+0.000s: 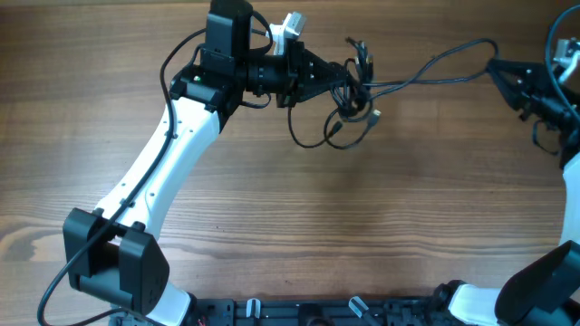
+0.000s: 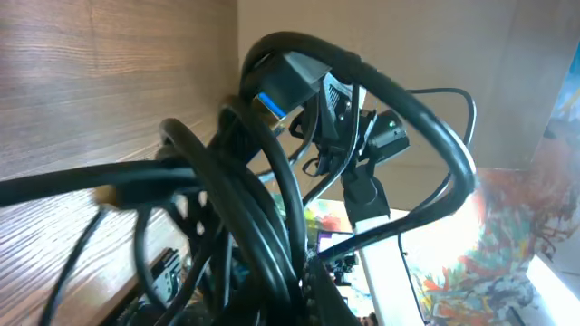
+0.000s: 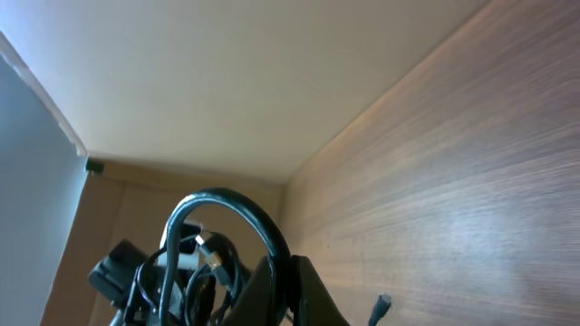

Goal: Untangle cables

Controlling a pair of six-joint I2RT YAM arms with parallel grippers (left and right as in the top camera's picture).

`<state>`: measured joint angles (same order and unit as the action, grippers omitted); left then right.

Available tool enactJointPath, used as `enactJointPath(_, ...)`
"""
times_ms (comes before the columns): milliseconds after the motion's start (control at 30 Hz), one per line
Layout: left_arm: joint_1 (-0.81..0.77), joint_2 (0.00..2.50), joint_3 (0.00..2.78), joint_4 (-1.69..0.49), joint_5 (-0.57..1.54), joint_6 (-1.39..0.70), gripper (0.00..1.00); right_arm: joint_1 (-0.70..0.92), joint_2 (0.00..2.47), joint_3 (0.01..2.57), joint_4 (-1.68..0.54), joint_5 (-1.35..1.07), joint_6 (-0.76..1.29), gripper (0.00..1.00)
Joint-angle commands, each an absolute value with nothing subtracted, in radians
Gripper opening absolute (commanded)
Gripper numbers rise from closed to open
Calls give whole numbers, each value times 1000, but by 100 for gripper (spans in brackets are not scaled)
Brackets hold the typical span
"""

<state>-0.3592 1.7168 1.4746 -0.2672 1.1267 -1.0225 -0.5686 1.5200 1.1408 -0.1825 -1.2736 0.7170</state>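
One knot of thin black cables (image 1: 361, 83), wood-grain table (image 1: 362, 208)
Left gripper (image 1: 343, 83) clamps knot; right gripper (image 1: 497, 66) pinches one strand

White-shelled arms (image 1: 159, 167), black joints (image 1: 127, 263), black left hand (image 1: 349, 86), thick black wires (image 1: 56, 276).

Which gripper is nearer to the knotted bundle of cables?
Left. The left gripper is right at the tangle of cables, its tips among the loops. The right gripper is far off to the right, joined to it only by long strands.
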Motion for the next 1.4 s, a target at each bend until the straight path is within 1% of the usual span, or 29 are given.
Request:
enactJointPath(0, -352, 1708, 1485, -265, 1161, -999, 9, -650, 1505, 1156, -181, -1152, 710, 6)
enactJointPath(167, -351, 1708, 1485, -265, 1161, -998, 9, -724, 1505, 1156, -227, -1073, 701, 6)
enactJointPath(300, -351, 1708, 1485, -265, 1162, -994, 8, -725, 1505, 1156, -315, -955, 680, 6)
enactJointPath(367, -351, 1708, 1485, -265, 1161, -994, 8, -725, 1505, 1156, -371, -852, 672, 6)
enactJointPath(433, -352, 1708, 1485, -265, 1161, -978, 8, -725, 1505, 1156, -415, -769, 654, 10)
enactJointPath(567, -351, 1708, 1485, -265, 1161, -973, 8, -714, 1505, 1156, -494, -751, 569, 11)
enactJointPath(633, -352, 1708, 1485, -265, 1161, -973, 8, -708, 1505, 1156, -543, -754, 535, 16)
enactJointPath(667, -351, 1708, 1485, -265, 1161, -972, 8, -701, 1505, 1156, -566, -764, 511, 23)
enactJointPath(700, -351, 1708, 1485, -265, 1161, -972, 8, -691, 1505, 1156, -588, -765, 495, 35)
enactJointPath(733, -352, 1708, 1485, -265, 1161, -972, 9, -673, 1505, 1156, -618, -772, 467, 51)
enactJointPath(800, -352, 1708, 1485, -265, 1161, -972, 8, -627, 1505, 1156, -656, -804, 415, 66)
enactJointPath(833, -352, 1708, 1485, -265, 1161, -972, 8, -601, 1505, 1156, -659, -839, 390, 70)
enactJointPath(900, -352, 1708, 1485, -265, 1161, -972, 8, -535, 1505, 1156, -636, -968, 321, 72)
enactJointPath(933, -352, 1708, 1485, -265, 1161, -972, 9, -475, 1505, 1156, -596, -1065, 277, 74)
enactJointPath(1000, -352, 1708, 1485, -265, 1161, -973, 8, -387, 1505, 1157, -534, -1127, 261, 74)
enactJointPath(1200, -365, 1708, 1485, -265, 1231, -973, 8, -120, 1505, 1157, -289, -1118, 264, 74)
enactJointPath(1300, -364, 1708, 1485, -265, 1237, -973, 8, -25, 1506, 1156, -283, -1003, 291, 74)
enactJointPath(1367, -364, 1708, 1485, -265, 1237, -973, 8, 13, 1509, 1156, -297, -979, 288, 74)
